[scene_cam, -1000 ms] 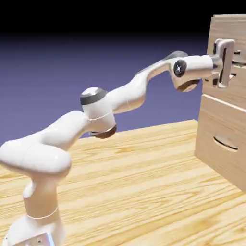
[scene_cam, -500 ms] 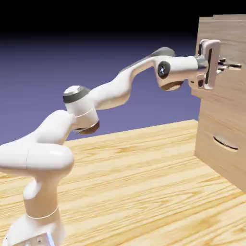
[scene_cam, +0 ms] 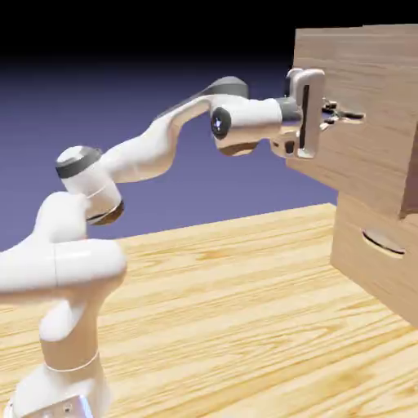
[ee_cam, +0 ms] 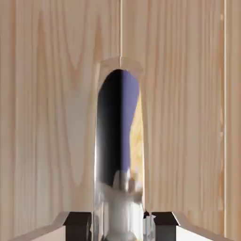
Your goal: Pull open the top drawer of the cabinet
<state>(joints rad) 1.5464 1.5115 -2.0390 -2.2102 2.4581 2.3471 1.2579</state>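
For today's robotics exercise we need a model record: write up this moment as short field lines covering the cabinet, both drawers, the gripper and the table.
cabinet: light wood, at the exterior view's right
top drawer: front stands well out past the lower one
lower drawer: shut, curved handle slot
gripper: shut on the top drawer's handle
arm: reaches level from the lower left
table: wood grain

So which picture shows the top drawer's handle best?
The hand view: the shiny handle fills the middle, right between the fingers. In the exterior view the top drawer sticks out from the cabinet, but its handle is mostly hidden behind the hand.
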